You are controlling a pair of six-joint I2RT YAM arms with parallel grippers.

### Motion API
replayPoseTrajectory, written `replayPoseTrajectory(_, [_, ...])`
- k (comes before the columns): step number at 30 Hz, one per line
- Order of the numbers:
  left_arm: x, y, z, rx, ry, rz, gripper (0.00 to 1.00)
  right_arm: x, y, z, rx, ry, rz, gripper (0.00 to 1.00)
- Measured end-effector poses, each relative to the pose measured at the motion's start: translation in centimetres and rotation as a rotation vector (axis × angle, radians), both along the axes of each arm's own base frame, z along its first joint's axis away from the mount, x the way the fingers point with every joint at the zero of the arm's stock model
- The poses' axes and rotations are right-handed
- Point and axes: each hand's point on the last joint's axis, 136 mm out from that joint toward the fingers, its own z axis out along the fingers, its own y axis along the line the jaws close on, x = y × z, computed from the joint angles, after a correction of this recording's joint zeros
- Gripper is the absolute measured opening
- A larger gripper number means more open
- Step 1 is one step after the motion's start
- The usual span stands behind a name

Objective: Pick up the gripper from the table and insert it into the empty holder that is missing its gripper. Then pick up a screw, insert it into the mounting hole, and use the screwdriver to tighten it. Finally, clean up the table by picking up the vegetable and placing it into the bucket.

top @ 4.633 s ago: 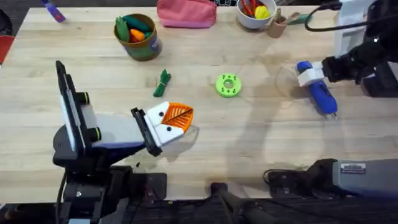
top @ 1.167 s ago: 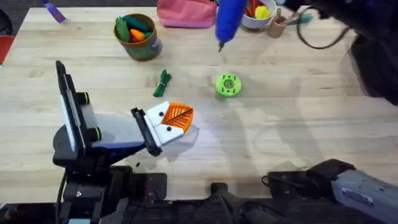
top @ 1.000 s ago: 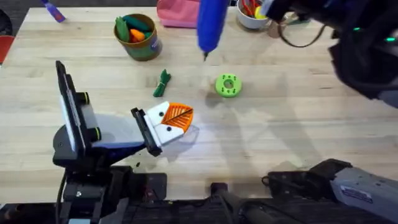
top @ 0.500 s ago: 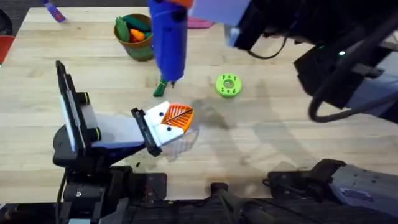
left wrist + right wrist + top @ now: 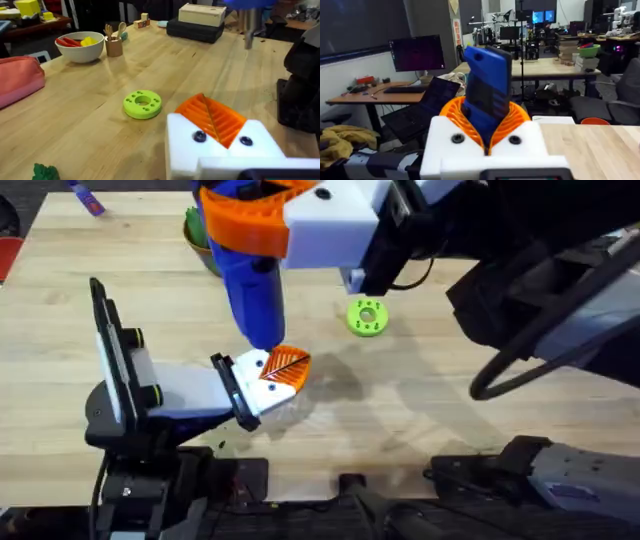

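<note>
Clamped around the screwdriver (image 5: 250, 290), right gripper (image 5: 262, 225) grips firmly.

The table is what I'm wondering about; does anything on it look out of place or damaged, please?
Nothing looks damaged or spilled. Only the vegetable and the green ring lie loose on the table, not yet cleared away.

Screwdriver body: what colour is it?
Bright blue; the screwdriver shows best in the overhead view.

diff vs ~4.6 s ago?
The right gripper, jaws shut on the screwdriver, lifted it off the table's right side and swung it left across the table; its tip now sits over the holder on the left gripper. Unmoved: the left arm, the green ring.
</note>
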Motion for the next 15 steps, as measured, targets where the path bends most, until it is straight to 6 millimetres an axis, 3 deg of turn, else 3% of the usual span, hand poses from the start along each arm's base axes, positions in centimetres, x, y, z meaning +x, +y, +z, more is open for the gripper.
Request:
replayPoseTrajectory(6, [0.0,0.0,0.0,0.000,0.000,0.000,0.006,0.3,0.4,-0.9,-0.016,-0.005,0.008,0.024])
replayPoseTrajectory(7, [0.0,0.0,0.0,0.000,0.000,0.000,0.006,0.9,1.0,-2.0,-0.035,0.007,0.006,0.024])
replayPoseTrajectory(11, [0.0,0.0,0.0,0.000,0.000,0.000,0.006,1.4,1.5,-3.1,-0.057,0.025,0.013,0.024])
replayPoseTrajectory(15, [0.0,0.0,0.0,0.000,0.000,0.000,0.006,1.4,1.6,-3.3,-0.062,0.024,0.021,0.024])
